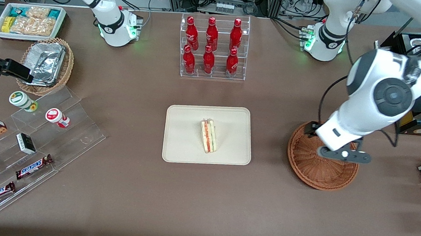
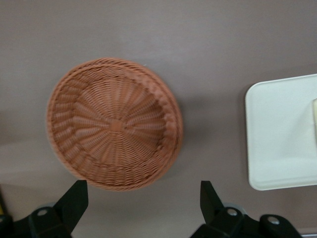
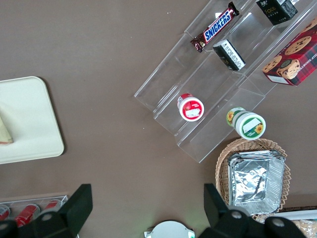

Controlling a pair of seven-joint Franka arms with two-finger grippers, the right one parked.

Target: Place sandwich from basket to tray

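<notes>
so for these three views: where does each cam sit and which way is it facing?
Front view: raised at the table's edge, looking down over the table at both arm bases; sandwich on the tray, gripper above the basket.
Left wrist view: on the working arm, facing straight down at the empty basket; open fingers show.
Right wrist view: on the parked arm, facing down at a clear stand of snacks.
Shared: all three show the tray.

You get even overhead light, soft shadows on the desk [image 1: 129, 187]; the left wrist view looks slightly blurred.
</notes>
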